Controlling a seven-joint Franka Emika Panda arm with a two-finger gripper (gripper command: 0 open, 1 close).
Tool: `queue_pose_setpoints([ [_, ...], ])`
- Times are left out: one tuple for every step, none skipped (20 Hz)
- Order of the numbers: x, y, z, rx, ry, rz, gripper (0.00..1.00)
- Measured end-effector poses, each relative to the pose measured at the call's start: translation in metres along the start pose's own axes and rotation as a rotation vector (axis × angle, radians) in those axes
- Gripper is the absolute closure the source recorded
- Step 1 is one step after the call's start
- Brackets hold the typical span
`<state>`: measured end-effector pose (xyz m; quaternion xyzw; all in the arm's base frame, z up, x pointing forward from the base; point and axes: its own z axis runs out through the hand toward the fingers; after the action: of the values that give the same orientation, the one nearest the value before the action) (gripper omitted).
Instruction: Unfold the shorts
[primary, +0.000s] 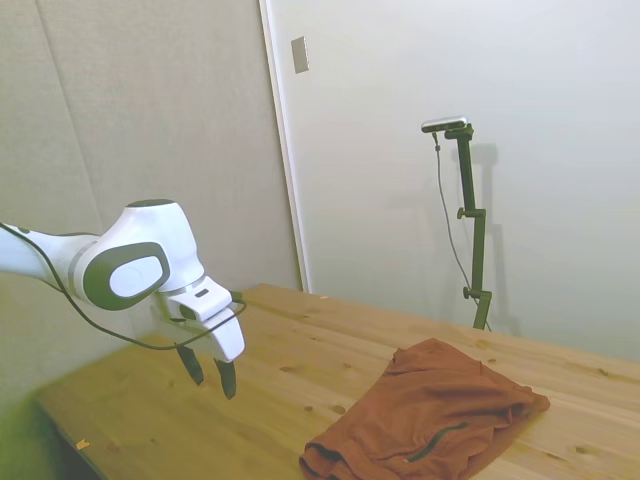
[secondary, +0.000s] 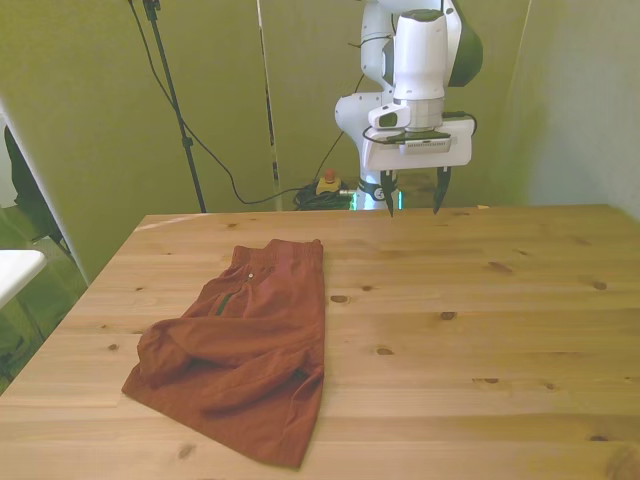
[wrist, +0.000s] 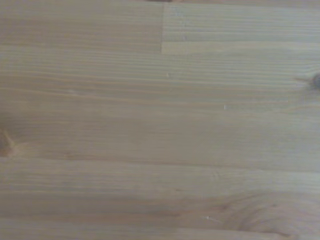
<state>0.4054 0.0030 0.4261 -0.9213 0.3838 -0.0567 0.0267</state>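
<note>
Hovering tool (secondary: 412, 196) open, empty, well apart from folded shorts (secondary: 245, 345).

Bare table (secondary: 480, 300) beside shorts (secondary: 250, 340)

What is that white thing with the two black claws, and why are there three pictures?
It is a robot arm. The two claws are its pincer, which it uses to grab things. Right now the pincer is open, holds nothing, and hangs in the air above a wooden table.

The three pictures show the same moment from three cameras. One camera stands off to the side. One looks across the table at the robot. The third sits on the robot's wrist and looks straight down, so it sees only bare wood.

On the table lie rust-orange shorts, folded over and rumpled. In the front view they are toward the left, apart from the pincer. The robot's job is to unfold them, and it has not touched them yet.
</note>
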Motion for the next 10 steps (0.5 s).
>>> queue_pose_setpoints([
  [0.001,0.0,-0.001,0.002,0.002,0.0,0.0],
  [0.002,0.0,-0.002,0.005,0.002,0.004,0.0],
  [0.006,0.001,-0.003,0.01,0.007,0.012,0.0],
  [0.013,0.003,-0.006,0.024,0.021,0.028,0.0],
  [0.023,0.007,-0.01,0.037,0.033,0.05,0.0],
  [0.037,0.011,-0.014,0.047,0.045,0.075,0.0],
  [0.051,0.016,-0.018,0.052,0.054,0.101,0.0],
  [0.065,0.02,-0.021,0.057,0.06,0.126,0.0],
  [0.08,0.024,-0.025,0.06,0.069,0.148,0.0],
  [0.096,0.028,-0.028,0.062,0.085,0.167,0.0],
])
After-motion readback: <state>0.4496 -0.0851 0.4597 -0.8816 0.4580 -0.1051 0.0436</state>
